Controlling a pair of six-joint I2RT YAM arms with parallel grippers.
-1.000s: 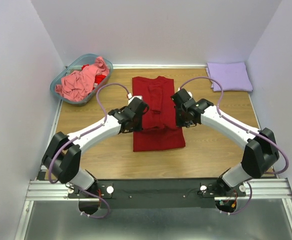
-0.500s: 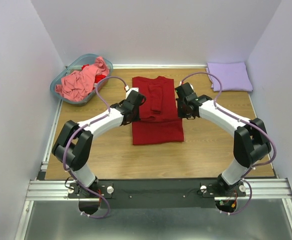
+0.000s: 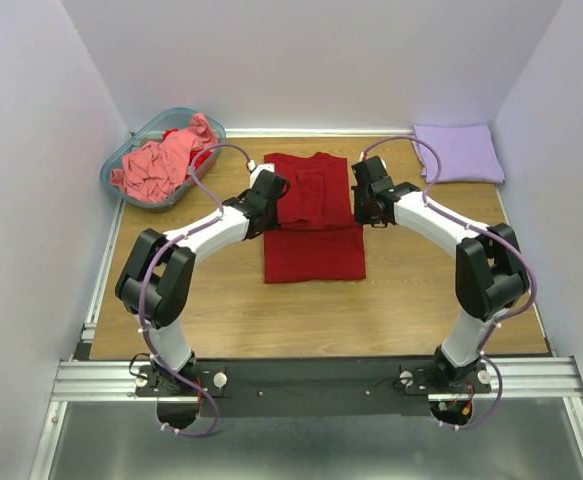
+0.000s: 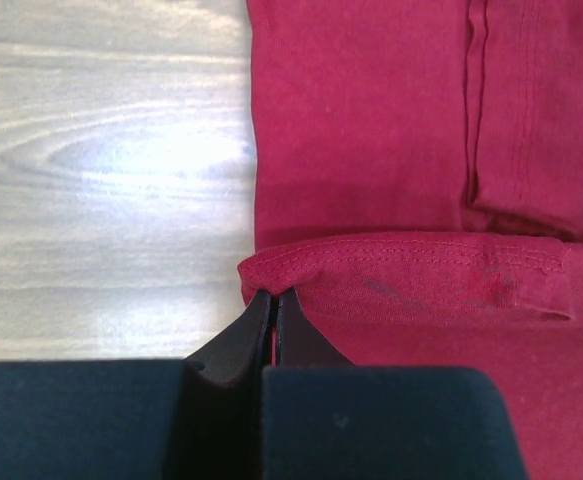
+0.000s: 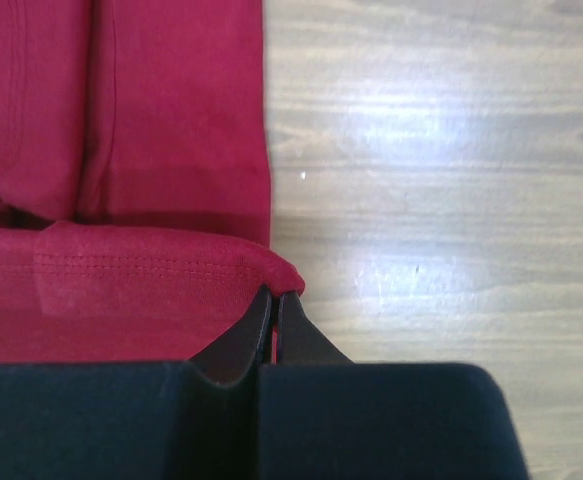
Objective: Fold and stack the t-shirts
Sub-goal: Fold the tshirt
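While the dark red t-shirt [image 3: 313, 245] lies flat in the middle of the surface [image 3: 421, 290], I judge that I am about half way through the whole job. Its sleeves look tucked in over its front. Its hem is doubled over onto the body, so it is partly folded but not yet small and neat. It is not on any stack.

The lavender t-shirt [image 3: 459, 152] lies in the far right corner, well apart from the red one. It looks folded, so I take it as the start of the stack. The salmon-pink t-shirt [image 3: 156, 165] sits in a crumpled heap in the basket [image 3: 114, 187] at the far left, not folded at all. A bit of brighter red cloth peeks out beside it, and I cannot tell what that is. So I think I must finish the red fold, stack it, then do the pink one.

The stitched hem of the red shirt curls up right at the tips of both tools. The left end effector [image 4: 274, 298] is pinched tight on the hem's left corner. The right end effector [image 5: 274, 298] is pinched tight on its right corner. The rest of the shirt lies just past the tips, toward the far side. From above, both end effectors sit at the shirt's side edges, a little beyond its middle, with the collar end farther on.
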